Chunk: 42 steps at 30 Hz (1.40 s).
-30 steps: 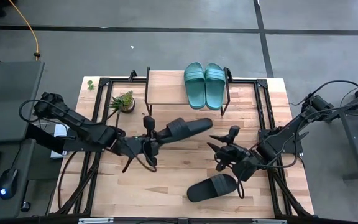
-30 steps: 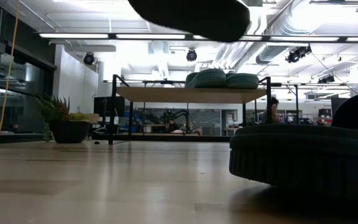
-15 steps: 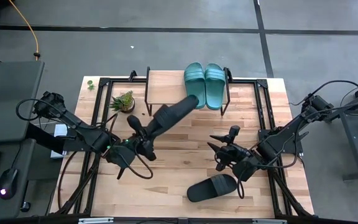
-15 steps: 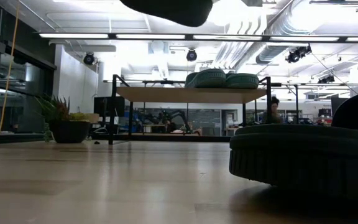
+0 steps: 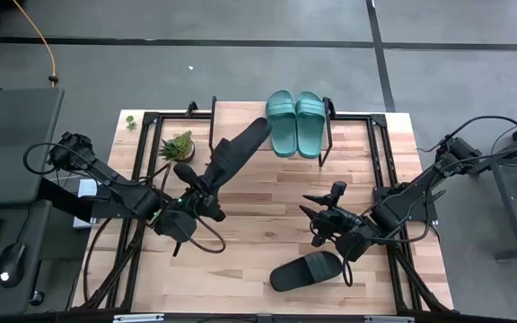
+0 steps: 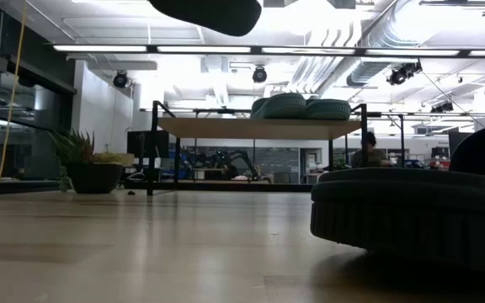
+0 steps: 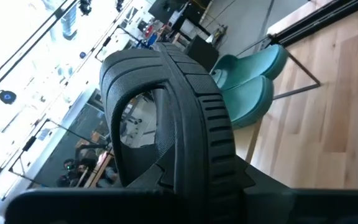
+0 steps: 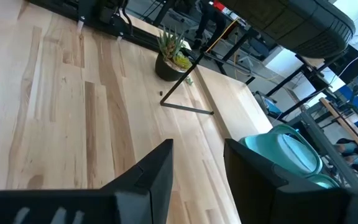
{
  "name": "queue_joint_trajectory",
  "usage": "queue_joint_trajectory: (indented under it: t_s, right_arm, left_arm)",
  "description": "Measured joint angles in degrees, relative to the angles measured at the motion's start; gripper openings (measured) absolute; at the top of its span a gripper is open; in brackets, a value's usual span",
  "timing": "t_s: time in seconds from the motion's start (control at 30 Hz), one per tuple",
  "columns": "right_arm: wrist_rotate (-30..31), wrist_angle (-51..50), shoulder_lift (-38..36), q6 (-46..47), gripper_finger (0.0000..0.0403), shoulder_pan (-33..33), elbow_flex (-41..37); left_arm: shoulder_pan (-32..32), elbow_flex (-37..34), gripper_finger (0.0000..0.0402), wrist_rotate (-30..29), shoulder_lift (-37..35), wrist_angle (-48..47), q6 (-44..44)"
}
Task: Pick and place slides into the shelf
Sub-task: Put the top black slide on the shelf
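My left gripper (image 5: 201, 188) is shut on a black slide (image 5: 237, 152) held in the air. The slide slants toward the far right, and its heel end reaches over the shelf's wooden plank (image 5: 238, 130). Two teal slides (image 5: 295, 122) lie side by side, soles down, on the plank's right part. A second black slide (image 5: 305, 270) lies on the table near the front. My right gripper (image 8: 197, 168) hovers open above the table, a little beyond that second slide, with nothing between its fingers. My left gripper holds the black slide by its toe end (image 5: 208, 179), coming at it about level from the table's near left, along the slide's length. The gripper's own body hides the fingers in the left wrist view, where the ribbed strap (image 7: 194, 112) arches just ahead. The slide hangs clear of table and shelf.
A small potted plant (image 5: 179, 145) stands on the table just left of the shelf. Black frame rails (image 5: 380, 152) run along the table's sides. In the low view the lying black slide (image 6: 411, 210) fills the right foreground. People show in the room behind.
My left gripper has swung about, shifting slightly toward the table's left. The black slide has turned from pointing toward the table's right edge to slanting toward the far edge, so its heel now reaches over the shelf plank. It stays lifted clear.
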Motion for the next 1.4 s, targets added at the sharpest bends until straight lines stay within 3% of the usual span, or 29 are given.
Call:
queue_joint_trajectory:
  t_s: [0.4,0.6,1.4]
  right_arm:
    - [-3.35,-0.22,0.02,0.99,0.0131,-2.26,0.00]
    - [-3.39,-0.26,0.02,1.52,0.0131,-2.35,0.00]
    - [-3.43,-0.66,0.04,2.27,0.0131,-2.35,0.00]
  left_arm:
    - [10.51,-0.17,0.0038,0.82,0.04,-11.75,-15.35]
    - [14.22,-0.20,0.0038,2.78,1.48,-12.74,-19.50]
    - [22.86,-0.20,0.0037,2.58,10.24,-11.93,-20.50]
